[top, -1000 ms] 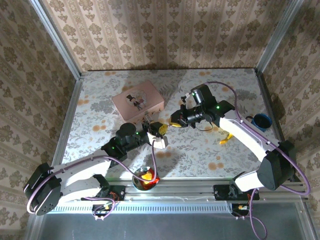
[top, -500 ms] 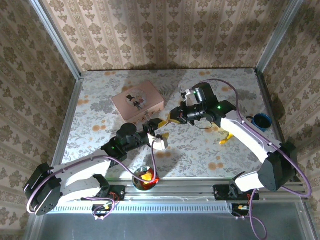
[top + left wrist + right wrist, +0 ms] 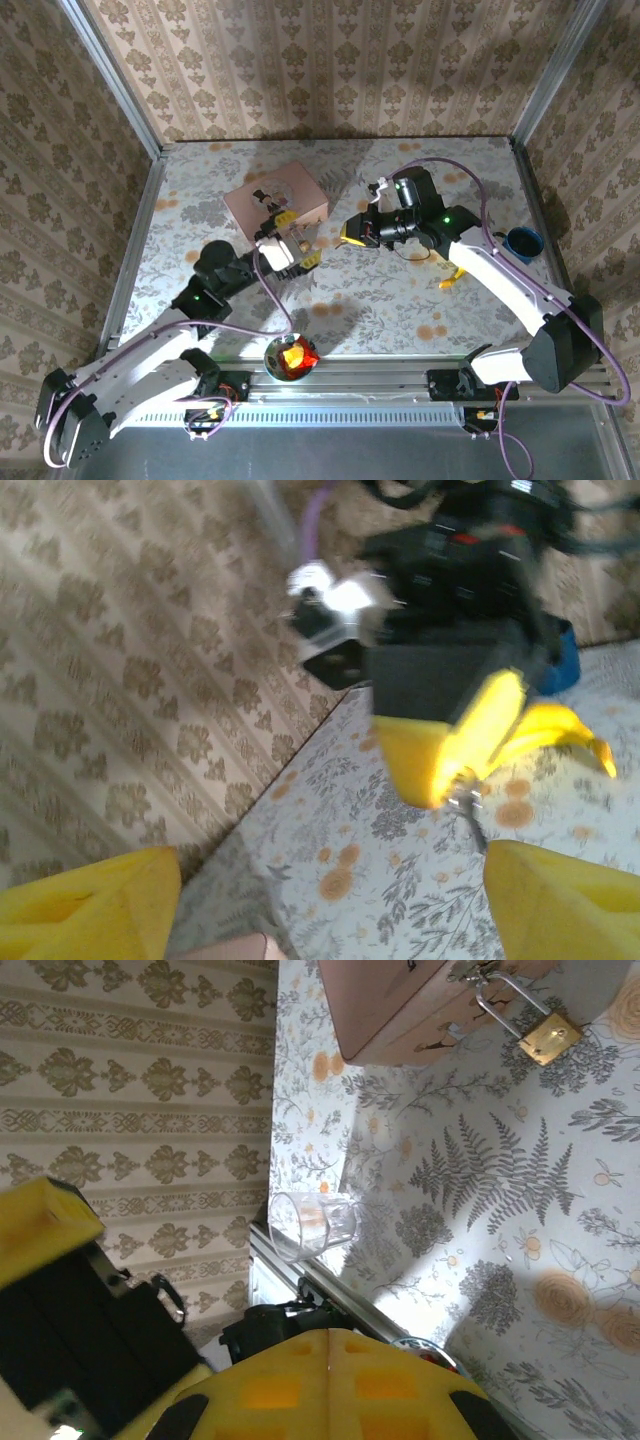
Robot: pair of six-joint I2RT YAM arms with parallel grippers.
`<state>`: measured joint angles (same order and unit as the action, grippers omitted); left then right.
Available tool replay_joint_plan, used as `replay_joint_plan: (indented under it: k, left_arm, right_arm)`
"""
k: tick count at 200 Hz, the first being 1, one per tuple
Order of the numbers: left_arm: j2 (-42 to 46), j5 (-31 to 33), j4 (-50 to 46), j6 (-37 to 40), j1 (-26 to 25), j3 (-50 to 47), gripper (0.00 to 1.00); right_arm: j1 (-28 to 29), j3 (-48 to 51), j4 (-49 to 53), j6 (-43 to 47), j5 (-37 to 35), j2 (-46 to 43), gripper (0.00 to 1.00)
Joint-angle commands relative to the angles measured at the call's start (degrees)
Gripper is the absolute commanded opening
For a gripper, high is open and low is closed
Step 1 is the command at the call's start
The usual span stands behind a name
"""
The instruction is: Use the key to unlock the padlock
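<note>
The right fingers are pressed together on the key, whose thin dark blade is seen from the left wrist hanging below their tips. The padlock is found ahead of those fingers and off to one side, near but apart from them. Its shackle is hooked through the hasp of the pink box. Its brass body is laid on the surface, with the long axis slanted away from the box. The left fingers are spread wide with nothing held between them. From overhead they are judged the nearer pair, set just beside the box front where the padlock hangs. The keyhole cannot be made out. The key's bow is covered by the fingers, and the box is cut off by the frame edge.
</note>
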<state>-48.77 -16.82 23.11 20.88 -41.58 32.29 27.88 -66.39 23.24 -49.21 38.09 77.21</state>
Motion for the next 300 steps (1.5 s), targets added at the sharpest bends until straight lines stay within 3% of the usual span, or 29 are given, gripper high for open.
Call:
replay_joint_plan:
  k: [1,35,121,206,300]
  left_arm:
    - [1.48,-2.19,-4.17,-14.74,2.17,3.73,0.85]
    - [1.90,-2.34,-5.84,-21.65,3.60,4.49,1.00]
    - [-1.04,-0.47,-14.67,-49.50,15.03,9.54,1.00]
    - [-0.29,3.72,-16.70,-56.47,15.04,7.44,0.99]
    - [-5.08,0.33,-9.35,-64.03,15.12,4.84,0.91]
  right_arm:
    - [-0.36,1.61,-2.76,1.49,-2.31,-2.22,0.00]
    - [-0.80,3.54,-6.16,0.96,-3.31,-2.90,0.00]
    - [-2.44,9.91,-15.36,-1.01,-5.47,-5.56,0.00]
    - [-3.87,13.77,-24.41,-4.30,-6.09,-5.72,0.00]
    - [-3.97,15.75,-29.98,-6.61,-7.14,-5.02,0.00]
